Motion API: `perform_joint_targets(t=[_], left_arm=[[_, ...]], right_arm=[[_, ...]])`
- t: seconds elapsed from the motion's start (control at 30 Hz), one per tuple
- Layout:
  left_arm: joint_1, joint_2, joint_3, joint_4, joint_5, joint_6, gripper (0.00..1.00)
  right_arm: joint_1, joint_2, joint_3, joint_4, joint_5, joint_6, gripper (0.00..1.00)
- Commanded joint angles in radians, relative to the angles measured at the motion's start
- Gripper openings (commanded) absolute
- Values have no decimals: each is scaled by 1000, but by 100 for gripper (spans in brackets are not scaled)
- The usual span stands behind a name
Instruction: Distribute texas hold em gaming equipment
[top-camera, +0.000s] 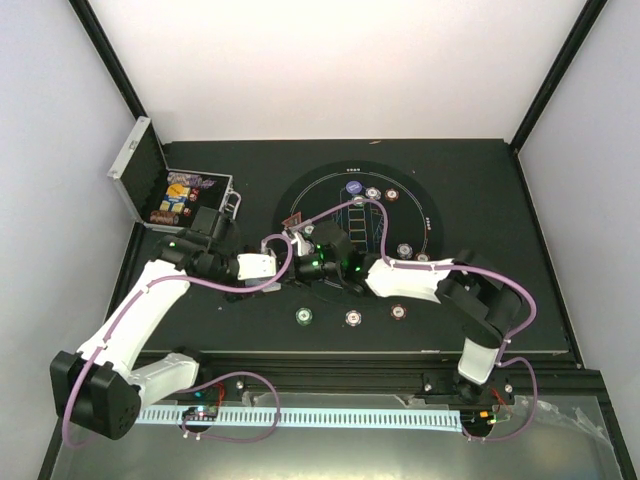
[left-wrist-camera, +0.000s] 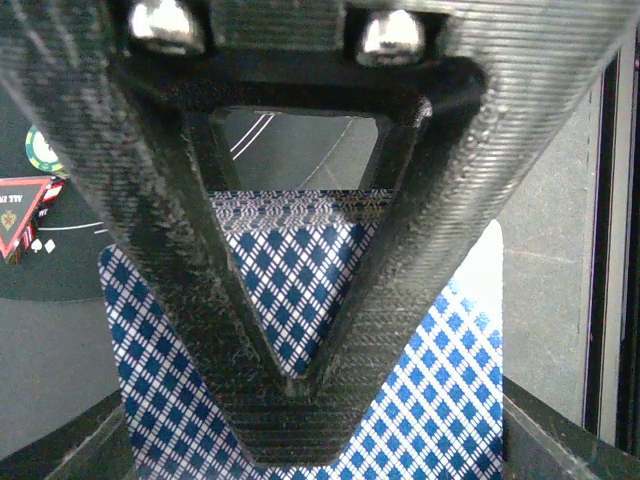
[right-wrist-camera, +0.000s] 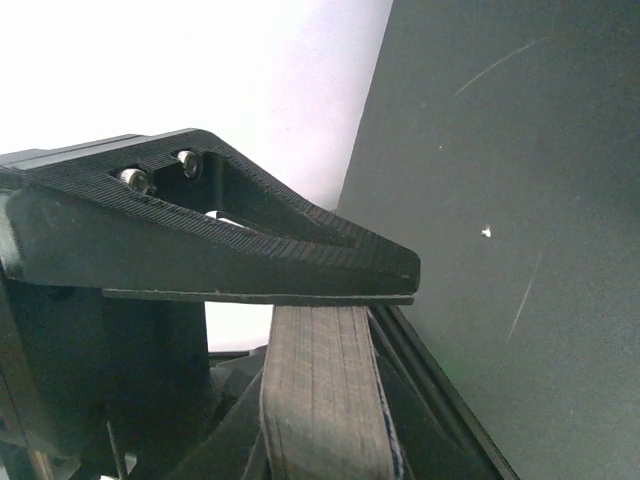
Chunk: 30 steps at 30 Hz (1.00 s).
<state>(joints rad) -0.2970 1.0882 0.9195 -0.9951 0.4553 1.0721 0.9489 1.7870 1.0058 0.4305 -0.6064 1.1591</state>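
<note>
One open case (top-camera: 135, 160): chips (top-camera: 166, 215) | left gripper (left-wrist-camera: 300, 425) grips card (left-wrist-camera: 430, 400) | right gripper (right-wrist-camera: 385, 305) grips deck (right-wrist-camera: 320, 400)

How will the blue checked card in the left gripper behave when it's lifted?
The card looks thin and flat, so it would probably flex beyond the left gripper. It is likely light, and its smooth back might slip under a light pinch.
</note>
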Motion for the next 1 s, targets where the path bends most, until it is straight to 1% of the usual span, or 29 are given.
perform_joint_targets(t=[0.0,0.1,0.33,0.37,0.47,0.73,0.87,0.97], left_arm=[[-7,-38,63,19,58,-29,1],[-7,-24,60,14,50,-25,2],[-7,4,58,10,43,-17,2],[-7,7,58,12,41,-17,2],[-7,10,58,12,36,-15,2],[-7,13,55,1,25,0,2],[-7,13,51,1,16,5,1],[-8,12,53,-2,13,5,2]], right_arm=[[-6,-8,-23,-184,97,-64,19],[-6,-30,-11,-222,94,-84,37],[6,-39,16,-189,52,-69,59],[12,-36,28,-192,46,-74,61],[27,-16,48,-167,21,-55,63],[36,35,36,14,-48,36,67],[35,57,49,14,-55,44,67],[28,56,41,-19,-37,36,64]])
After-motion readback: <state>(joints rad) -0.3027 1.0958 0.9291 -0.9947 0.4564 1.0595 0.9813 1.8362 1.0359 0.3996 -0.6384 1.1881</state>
